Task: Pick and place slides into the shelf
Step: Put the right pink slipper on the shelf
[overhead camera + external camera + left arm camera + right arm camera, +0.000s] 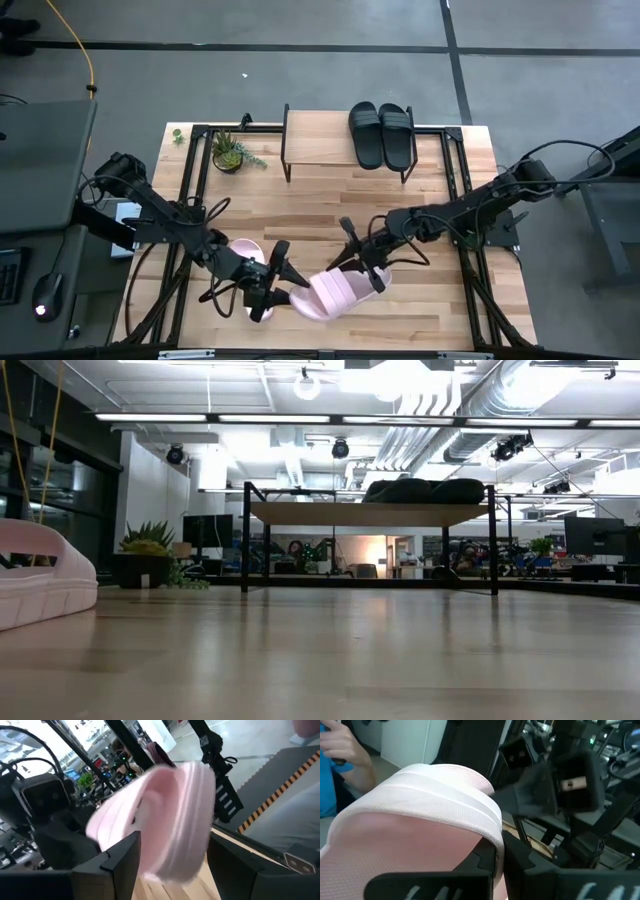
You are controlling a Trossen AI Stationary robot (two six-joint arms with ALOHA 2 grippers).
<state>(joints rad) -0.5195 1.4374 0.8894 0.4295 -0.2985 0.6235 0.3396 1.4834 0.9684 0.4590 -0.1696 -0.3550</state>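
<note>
One pale pink slide (335, 293) is lifted off the table, and my right gripper (372, 275) is shut on it. My left gripper (272, 287) is open, its fingers standing either side of that slide's other end (170, 820); whether they touch is unclear. A second pink slide (245, 250) lies sole-down on the table under the left arm and shows at the left of the low view (40, 575). Two black slides (381, 133) lie side by side on the right part of the shelf's (320, 140) plank top. My right gripper (501, 862) holds the pink slide by its wide strap (492, 827), pinched at the strap's edge between the two fingers. The fingers come from the table's right side, nearly level. The slide is clear of the table, tilted.
A small potted plant (229, 152) stands left of the shelf near the table's far edge. The shelf's left half (315, 135) is bare plank. A person's hand and blue sleeve (340, 765) show beyond the table in the right wrist view.
</note>
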